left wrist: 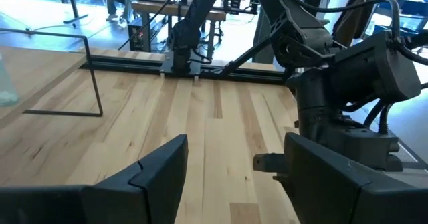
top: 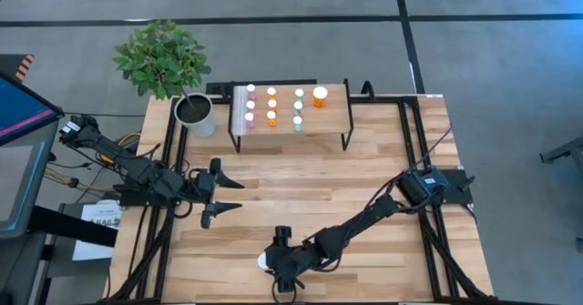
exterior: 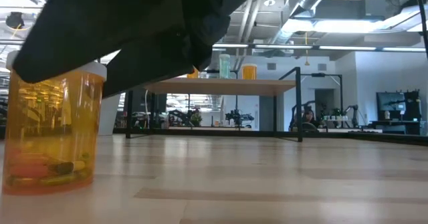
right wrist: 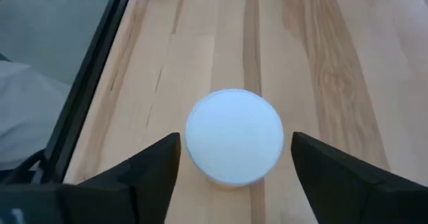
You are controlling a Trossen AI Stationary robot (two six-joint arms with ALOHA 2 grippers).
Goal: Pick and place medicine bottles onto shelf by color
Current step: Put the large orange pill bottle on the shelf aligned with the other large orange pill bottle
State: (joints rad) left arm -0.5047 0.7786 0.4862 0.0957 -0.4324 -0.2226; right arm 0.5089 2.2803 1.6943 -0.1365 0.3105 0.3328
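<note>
Seen from above, the shelf (top: 291,114) is found at the far edge of the desk (top: 364,177), with a white plant pot (top: 197,114) just beside its left end. On the shelf top, small medicine bottles (top: 271,106) are lined up in rows by color, pink toward the pot, then orange, then teal, and 1 larger orange bottle (top: 320,96) is set at the end away from the pot. The left gripper (top: 221,199) is held above the desk, nearer than the shelf and toward its left end, with its jaws spread wide and nothing between them. The right gripper (top: 273,267) is lowered at the near edge of the desk, well apart from the shelf, over a white-capped bottle (top: 263,260).

From desk height, a large orange bottle (exterior: 50,134) is seen standing upright on the desk, far in front of the shelf (exterior: 227,85), with the dark right arm directly above its cap.

In the left wrist view, the left jaws are shown wide apart and empty, with the right arm (left wrist: 348,97) beyond them.

In the right wrist view, the round white cap (right wrist: 234,136) is framed between the right jaws, which are spread wide on either side of it and apart from it.
</note>
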